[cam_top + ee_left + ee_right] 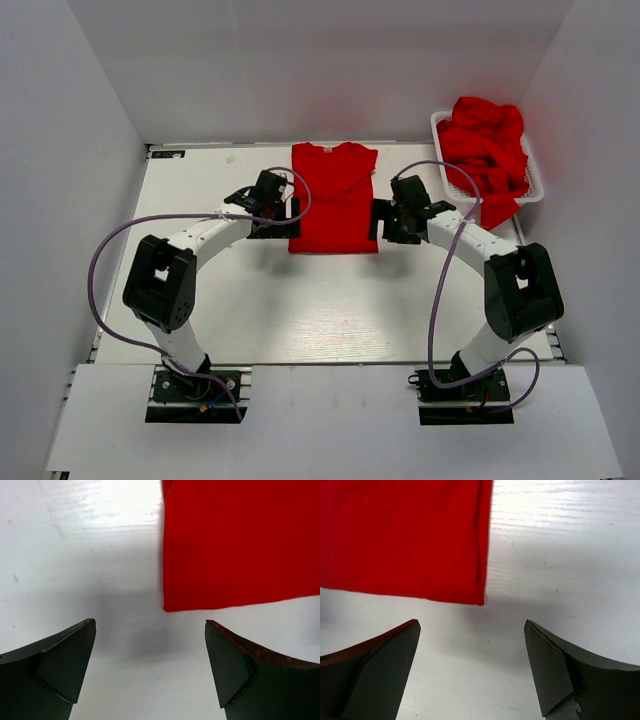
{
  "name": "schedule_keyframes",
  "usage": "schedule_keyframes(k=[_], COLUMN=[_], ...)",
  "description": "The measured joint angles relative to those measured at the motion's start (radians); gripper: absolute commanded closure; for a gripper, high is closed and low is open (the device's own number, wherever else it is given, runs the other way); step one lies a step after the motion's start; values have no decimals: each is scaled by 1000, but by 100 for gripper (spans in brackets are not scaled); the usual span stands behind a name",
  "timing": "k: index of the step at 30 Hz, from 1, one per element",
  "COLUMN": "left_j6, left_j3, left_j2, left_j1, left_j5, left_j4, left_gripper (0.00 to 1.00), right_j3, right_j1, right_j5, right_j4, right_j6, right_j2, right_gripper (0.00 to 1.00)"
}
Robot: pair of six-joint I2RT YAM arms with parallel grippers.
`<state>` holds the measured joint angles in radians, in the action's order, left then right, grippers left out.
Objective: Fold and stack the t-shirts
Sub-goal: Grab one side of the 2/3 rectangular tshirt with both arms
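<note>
A red t-shirt lies flat on the table, folded into a tall narrow rectangle with the collar at the far end. My left gripper hangs just off its near left corner, open and empty; the left wrist view shows that corner of the t-shirt ahead of the left gripper. On the other side my right gripper stands open at the near right corner, with the t-shirt ahead and left of the right gripper. More red t-shirts are heaped in the basket.
A white mesh basket stands at the far right corner of the table, against the right wall. White walls enclose the table on three sides. Purple cables loop from both arms.
</note>
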<state>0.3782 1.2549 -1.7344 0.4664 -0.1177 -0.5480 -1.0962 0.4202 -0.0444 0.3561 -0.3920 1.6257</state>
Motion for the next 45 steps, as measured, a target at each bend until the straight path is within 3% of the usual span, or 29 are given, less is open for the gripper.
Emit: schedule_keyframes(k=[18, 27, 33, 36, 37, 39, 40, 42, 43, 44, 45], left_j6=[31, 38, 53, 58, 61, 61, 62, 68, 71, 80, 77], left_j3=[-16, 0, 13, 11, 9, 5, 3, 2, 2, 2, 3], left_j2=[-133, -180, -192, -192, -192, -193, -193, -196, -198, -200, -202], left_j1=[3, 39, 54, 63, 66, 72, 74, 79, 80, 81, 82], left_j5=[23, -45, -66, -68, -68, -67, -66, -54, -46, -35, -23], left_j4=[36, 34, 39, 51, 56, 71, 79, 95, 107, 115, 126], left_gripper=[0, 0, 16, 27, 31, 38, 50, 67, 88, 100, 100], right_j3=[0, -27, -29, -29, -29, -30, -29, -28, -27, -26, -25], right_j1=[41, 49, 60, 68, 69, 73, 75, 81, 85, 89, 92], right_j5=[-88, -140, -167, -176, -177, -169, -163, -139, -131, -122, -113], right_j4=[-46, -52, -60, -65, -68, -77, -84, -100, -107, -112, -115], right_j6=[-73, -95, -103, -106, -108, -117, -123, -135, -140, -148, -153], right_j2=[146, 193, 199, 203, 204, 209, 211, 216, 217, 217, 217], right_gripper=[10, 10, 11, 29, 48, 59, 77, 96, 100, 100, 100])
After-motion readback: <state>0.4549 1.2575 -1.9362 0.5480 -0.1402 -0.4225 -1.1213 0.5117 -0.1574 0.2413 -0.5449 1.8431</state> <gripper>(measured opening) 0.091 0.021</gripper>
